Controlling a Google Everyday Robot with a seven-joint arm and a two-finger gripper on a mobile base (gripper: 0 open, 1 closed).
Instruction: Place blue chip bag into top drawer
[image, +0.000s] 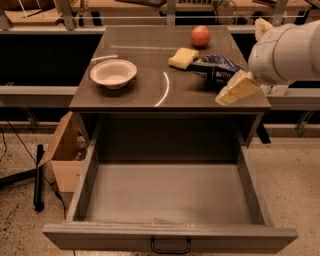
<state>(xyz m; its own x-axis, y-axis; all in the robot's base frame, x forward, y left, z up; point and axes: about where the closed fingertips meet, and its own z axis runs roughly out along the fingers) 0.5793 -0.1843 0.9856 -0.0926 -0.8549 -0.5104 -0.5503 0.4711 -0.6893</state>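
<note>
The blue chip bag (216, 68) lies crinkled on the right part of the counter top, touching the yellow sponge (183, 57). The top drawer (170, 202) is pulled fully open below the counter and nothing shows inside it; its dark handle (170, 245) is centred on the front panel. My gripper (238, 88), cream-coloured on a thick white arm (285, 52), hangs at the counter's right front corner. It is just right of and in front of the bag, and its tip overlaps the bag's near edge.
A white bowl (113, 73) sits on the left of the counter top (145, 90). A red apple (200, 36) sits at the back. An open cardboard box (62, 160) stands on the floor left of the drawer, with a dark pole (38, 177) beside it.
</note>
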